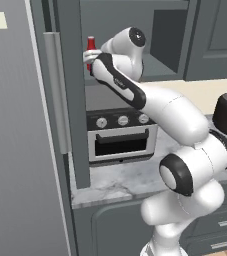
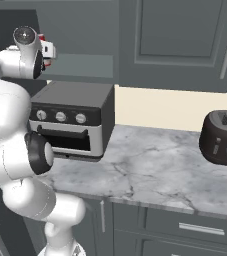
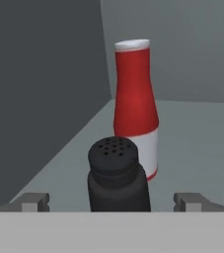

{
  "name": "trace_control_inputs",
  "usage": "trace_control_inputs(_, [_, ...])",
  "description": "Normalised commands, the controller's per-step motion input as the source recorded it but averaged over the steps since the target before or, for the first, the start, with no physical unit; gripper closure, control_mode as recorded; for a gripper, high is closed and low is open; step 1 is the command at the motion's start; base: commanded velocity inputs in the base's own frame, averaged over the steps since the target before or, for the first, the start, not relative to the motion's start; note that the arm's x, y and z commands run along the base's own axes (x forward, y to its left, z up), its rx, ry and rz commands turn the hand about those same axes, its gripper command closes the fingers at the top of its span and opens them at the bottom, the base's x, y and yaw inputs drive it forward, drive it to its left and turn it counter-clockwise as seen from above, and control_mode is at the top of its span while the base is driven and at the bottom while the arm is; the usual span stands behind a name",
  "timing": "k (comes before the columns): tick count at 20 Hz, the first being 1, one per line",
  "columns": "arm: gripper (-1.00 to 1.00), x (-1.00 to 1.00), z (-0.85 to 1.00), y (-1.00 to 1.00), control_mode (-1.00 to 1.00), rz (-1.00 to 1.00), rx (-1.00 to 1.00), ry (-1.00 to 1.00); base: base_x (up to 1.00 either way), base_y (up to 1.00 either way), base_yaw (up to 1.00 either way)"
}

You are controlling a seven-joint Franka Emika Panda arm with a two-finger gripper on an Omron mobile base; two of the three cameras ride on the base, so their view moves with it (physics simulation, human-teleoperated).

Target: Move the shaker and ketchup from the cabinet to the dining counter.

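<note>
In the hand view the black shaker (image 3: pixel 118 173) stands upright just ahead, between my two fingertips (image 3: pixel 34 201), with a gap on each side. My gripper (image 3: pixel 114 201) is open and holds nothing. Behind the shaker, the red ketchup (image 3: pixel 135 104) with its white cap stands upright on the grey shelf of the cabinet (image 3: pixel 202 143). From the left base view the ketchup (image 1: pixel 90 46) shows above my wrist inside the open cabinet (image 1: pixel 160 75). In the right base view my gripper (image 2: pixel 48 50) reaches into the cabinet (image 2: pixel 85 65). The dining counter is out of view.
A toaster oven (image 1: pixel 120 135) (image 2: pixel 70 120) sits on the short marble counter (image 2: pixel 150 175) right below the cabinet opening. A black toaster (image 2: pixel 222 137) stands to the right. The open cabinet door (image 1: pixel 72 100) and a tall grey panel (image 1: pixel 15 150) close off the left side.
</note>
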Motion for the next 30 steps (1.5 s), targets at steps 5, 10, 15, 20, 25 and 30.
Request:
trace_control_inputs(5, [-1.00,0.24,-0.05,0.08,-1.00,0.00,0.00,0.03,0.00,0.00,0.00])
trace_control_inputs(10, [-1.00,0.21,-0.08,0.07,-1.00,0.00,0.00,0.03,0.00,0.00,0.00])
trace_control_inputs(15, [-1.00,0.20,-0.11,0.08,-1.00,0.00,0.00,0.00,0.00,0.00,0.00])
trace_control_inputs(20, [1.00,0.11,-0.12,0.07,-1.00,0.00,0.00,0.00,0.00,0.00,0.00])
trace_control_inputs(25, [1.00,-0.12,-0.08,-0.09,-1.00,0.01,0.00,0.00,0.00,0.00,0.00])
trace_control_inputs(30, [1.00,-0.39,-0.08,-0.24,-1.00,0.00,0.01,-0.03,0.00,0.00,0.00])
